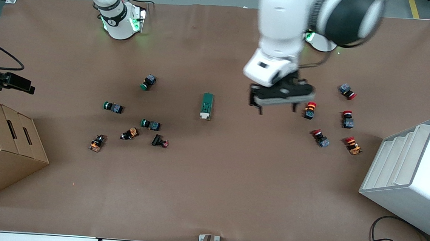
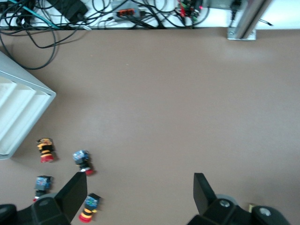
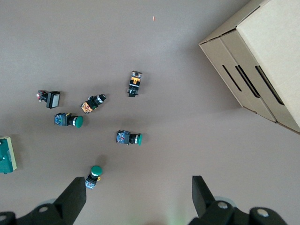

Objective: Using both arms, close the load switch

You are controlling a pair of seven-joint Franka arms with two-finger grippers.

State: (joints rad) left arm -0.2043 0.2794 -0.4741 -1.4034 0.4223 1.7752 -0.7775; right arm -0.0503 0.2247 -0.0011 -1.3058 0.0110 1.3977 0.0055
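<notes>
Left tool [image 1: 275, 106] spread, right tool [image 3: 139, 197] spread; load switch [image 1: 207, 106] long axis near-far, cream end nearer camera.

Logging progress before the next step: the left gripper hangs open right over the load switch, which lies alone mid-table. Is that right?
Not quite. In the front view the left gripper hangs open over bare table beside the load switch, toward the left arm's end, not over it. The switch does lie alone mid-table.
</notes>
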